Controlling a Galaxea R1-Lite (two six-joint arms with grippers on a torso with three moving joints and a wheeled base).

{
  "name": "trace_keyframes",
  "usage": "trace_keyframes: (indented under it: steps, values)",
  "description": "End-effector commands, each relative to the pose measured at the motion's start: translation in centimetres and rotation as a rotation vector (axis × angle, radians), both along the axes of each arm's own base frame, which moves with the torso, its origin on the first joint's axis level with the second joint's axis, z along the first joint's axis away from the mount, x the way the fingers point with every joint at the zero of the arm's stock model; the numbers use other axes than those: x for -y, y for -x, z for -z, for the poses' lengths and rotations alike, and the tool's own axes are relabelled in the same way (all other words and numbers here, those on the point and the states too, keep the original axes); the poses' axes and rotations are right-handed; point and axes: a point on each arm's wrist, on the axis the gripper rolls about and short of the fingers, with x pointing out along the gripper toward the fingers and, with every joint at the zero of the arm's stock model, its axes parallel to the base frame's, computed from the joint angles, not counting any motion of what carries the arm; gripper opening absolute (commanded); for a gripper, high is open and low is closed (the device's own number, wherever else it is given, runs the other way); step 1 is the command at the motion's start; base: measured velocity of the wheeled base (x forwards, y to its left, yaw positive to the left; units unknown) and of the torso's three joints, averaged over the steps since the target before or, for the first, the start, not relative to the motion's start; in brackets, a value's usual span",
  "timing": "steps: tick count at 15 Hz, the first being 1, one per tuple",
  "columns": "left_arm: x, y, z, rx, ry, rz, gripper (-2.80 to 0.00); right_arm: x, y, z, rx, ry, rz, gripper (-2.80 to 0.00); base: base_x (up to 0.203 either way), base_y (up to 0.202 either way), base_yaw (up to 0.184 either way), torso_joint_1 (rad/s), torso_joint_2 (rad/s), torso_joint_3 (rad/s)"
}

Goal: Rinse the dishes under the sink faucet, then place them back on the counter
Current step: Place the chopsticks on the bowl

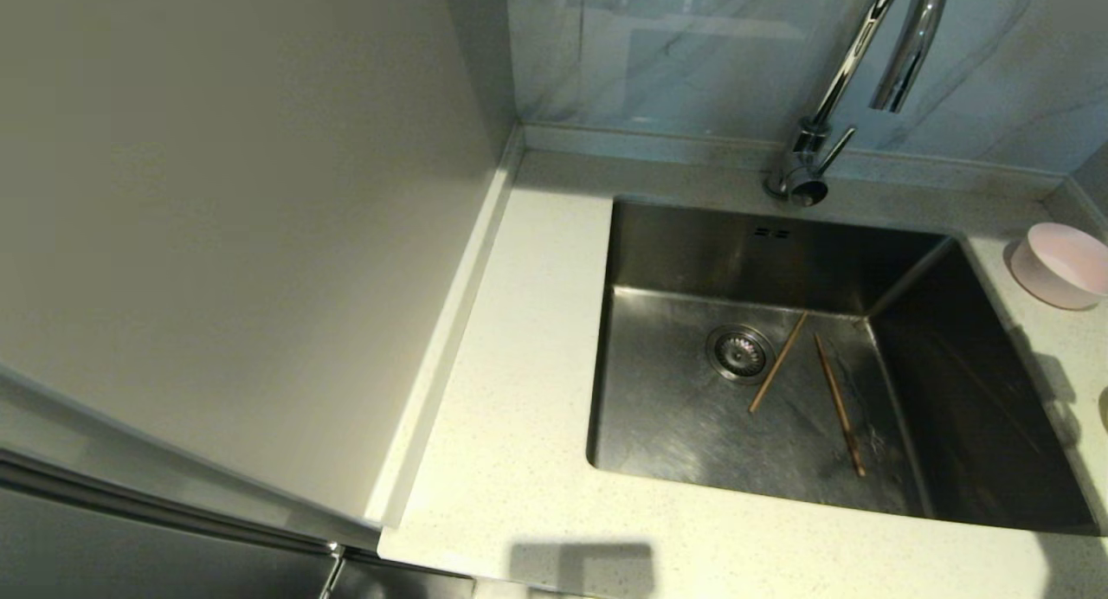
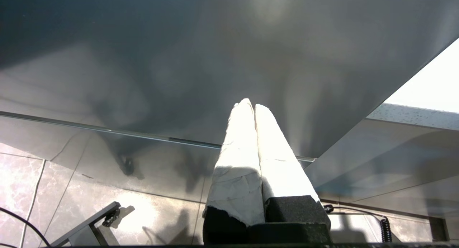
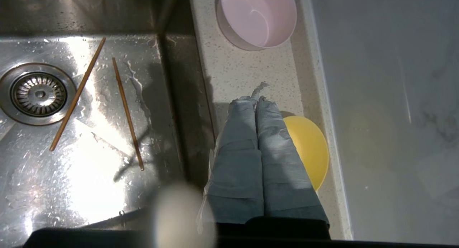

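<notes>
Right fingers [image 3: 255, 99] pressed together, beside yellow bowl [image 3: 310, 147]

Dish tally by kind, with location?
Bowls: 2, pink bowl and yellow bowl, both on the counter
Chopsticks: 2, left chopstick and right chopstick, lying apart in the sink
Total: 4

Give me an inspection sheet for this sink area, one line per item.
Surface: counter speckled off-white, wrapping the sink; basin wet.
Job's things: two chopsticks flat in the sink beside the drain; pink bowl and yellow bowl on the counter right of the sink; faucet not running.
Clutter: nothing seen.
Grippers: right tool shut, empty, above the counter by the yellow bowl; left tool shut, parked low.
Cables: coiled cable near the floor.
Surroundings: beige panel left, marbled backsplash.
</notes>
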Motion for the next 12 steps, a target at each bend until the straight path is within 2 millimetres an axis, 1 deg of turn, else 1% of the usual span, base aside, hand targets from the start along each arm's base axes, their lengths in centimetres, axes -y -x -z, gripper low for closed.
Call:
trace_keyframes:
  steps: [1,7,9,12]
  values:
    - [0.0,0.0,0.0,0.003,0.000,-0.001,-2.80,-0.2,-0.1,0.3,-0.010,-0.006,-0.005,-2.80,0.000,0.000,0.000,0.000,0.00,0.000]
    - [0.0,0.0,0.0,0.003,0.000,-0.001,-2.80,-0.7,-0.7,1.1,-0.026,-0.030,-0.024,-2.80,0.000,0.000,0.000,0.000,0.00,0.000]
    - [0.0,0.0,0.0,0.003,0.000,-0.001,-2.80,-1.3,-0.9,1.1,-0.028,-0.028,-0.050,-2.80,0.000,0.000,0.000,0.000,0.00,0.000]
    - [0.0,0.0,0.0,0.003,0.000,-0.001,-2.80,-2.8,-0.7,0.8,-0.018,-0.019,-0.104,-2.80,0.000,0.000,0.000,0.000,0.00,0.000]
